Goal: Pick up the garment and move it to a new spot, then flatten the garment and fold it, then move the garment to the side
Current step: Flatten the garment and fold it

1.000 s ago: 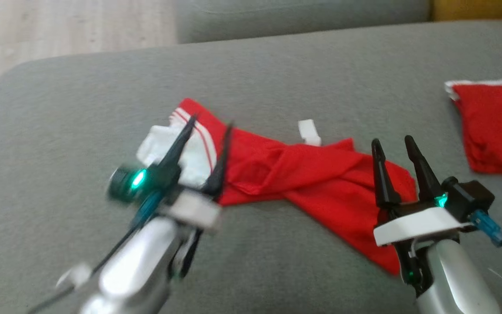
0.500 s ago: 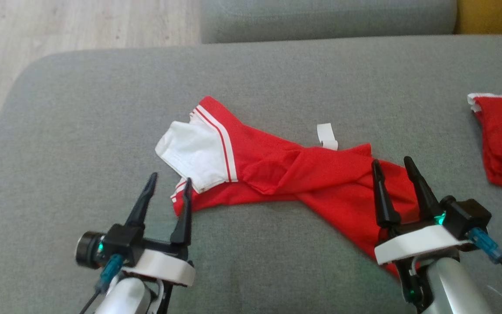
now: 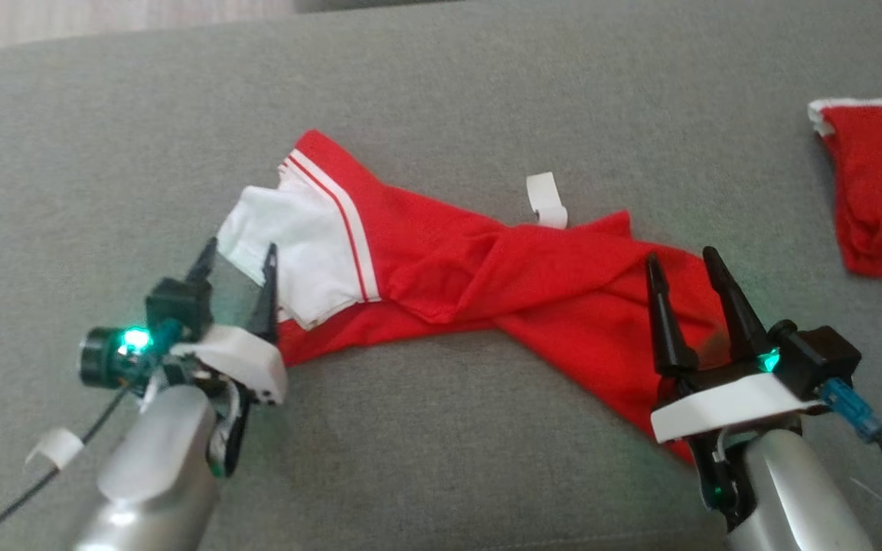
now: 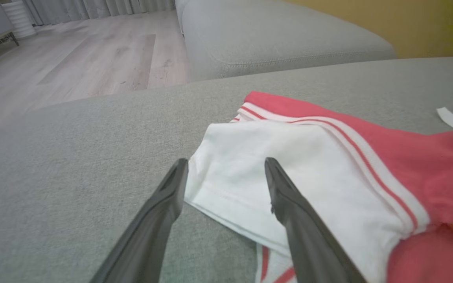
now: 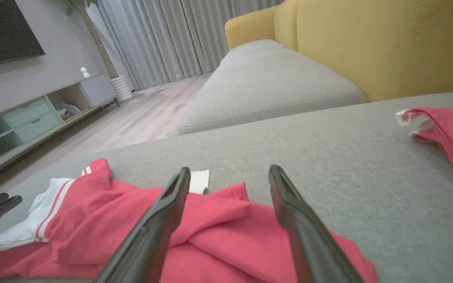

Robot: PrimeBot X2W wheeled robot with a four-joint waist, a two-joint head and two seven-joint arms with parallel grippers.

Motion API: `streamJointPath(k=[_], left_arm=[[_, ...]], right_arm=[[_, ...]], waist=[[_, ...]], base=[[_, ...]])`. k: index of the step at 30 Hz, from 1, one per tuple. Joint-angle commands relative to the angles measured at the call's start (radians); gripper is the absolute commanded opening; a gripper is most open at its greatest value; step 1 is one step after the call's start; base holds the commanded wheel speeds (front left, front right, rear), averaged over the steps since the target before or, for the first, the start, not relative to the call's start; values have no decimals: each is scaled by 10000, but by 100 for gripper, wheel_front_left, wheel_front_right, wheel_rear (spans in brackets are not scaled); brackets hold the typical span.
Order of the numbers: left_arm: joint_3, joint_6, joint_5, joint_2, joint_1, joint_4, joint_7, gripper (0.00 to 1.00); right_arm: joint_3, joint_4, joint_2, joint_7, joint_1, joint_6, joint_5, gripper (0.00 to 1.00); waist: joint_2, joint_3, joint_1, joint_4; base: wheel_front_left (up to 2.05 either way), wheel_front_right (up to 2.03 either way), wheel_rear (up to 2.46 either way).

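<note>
The garment (image 3: pixel 487 283) is red with a white, red-striped end and lies twisted across the grey cushion (image 3: pixel 441 99). My left gripper (image 3: pixel 240 257) is open at the white end, its fingers straddling the white corner (image 4: pixel 226 184) in the left wrist view. My right gripper (image 3: pixel 682 260) is open above the red end (image 5: pixel 226 232), with nothing between its fingers. A white tag (image 3: pixel 547 200) sticks out from the garment's far edge.
A second red cloth (image 3: pixel 881 191) with a white edge lies at the cushion's right side. Beyond are another grey cushion (image 5: pixel 266 86), a yellow sofa back (image 5: pixel 387 43) and wood floor (image 4: pixel 73 63) off the left edge.
My left gripper swung off the white end toward me, then came forward again to its near-left corner. The head camera shifted. The right gripper stayed open over the red end.
</note>
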Motion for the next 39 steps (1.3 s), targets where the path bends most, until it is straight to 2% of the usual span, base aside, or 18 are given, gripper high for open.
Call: streamJointPath(k=[1,9,15,16,17,18,22,29,34,39], left_arm=[[490,-64,-67,354,-566,125,37,100],[488,-225,-41,579,-1550,1877,232,100],[239,-781,-96,487,-1959,3084,560,100],[173,-952,-114,456,-1997,3238,654,76],[110,-1130,-127,428,-2036,3345,686,13],[55,-1324,-150,394,-2062,3415,676,0],[-25,-1763,-298,266,-2048,3453,201,0],[-153,-2171,-798,-48,-1800,2624,-572,0],[-373,-2250,-1409,20,-1787,670,-593,0],[-46,-2213,-2019,265,-2008,-1324,-109,0]], right_arm=[[227,-351,-24,-107,-378,-9,-60,100],[250,-470,-24,-107,-494,-9,-65,100],[221,-540,-24,-107,-539,-9,-52,100],[215,-539,-24,-107,-538,-9,-59,100],[210,-535,-24,-107,-538,-9,-67,100],[205,-526,-24,-107,-540,-9,-79,100],[163,-444,-24,-107,-521,-9,-95,100],[244,-276,-24,-107,-409,-9,1,100],[273,-169,-24,-107,-316,-9,153,100],[319,-149,-24,-107,-247,-9,323,100]], waist=[[0,226,-2,-201],[0,579,-2,-480],[0,692,-2,-564],[0,698,-2,-564],[0,699,-2,-563],[0,686,-2,-561],[0,495,-2,-527],[0,-118,-2,-475],[0,-598,-2,-510],[0,-801,-2,-721]], base=[[0,0,0],[0,0,0],[0,0,0],[0,0,0],[0,0,0],[0,0,0],[0,0,0],[0,0,0],[0,0,0],[0,0,0]])
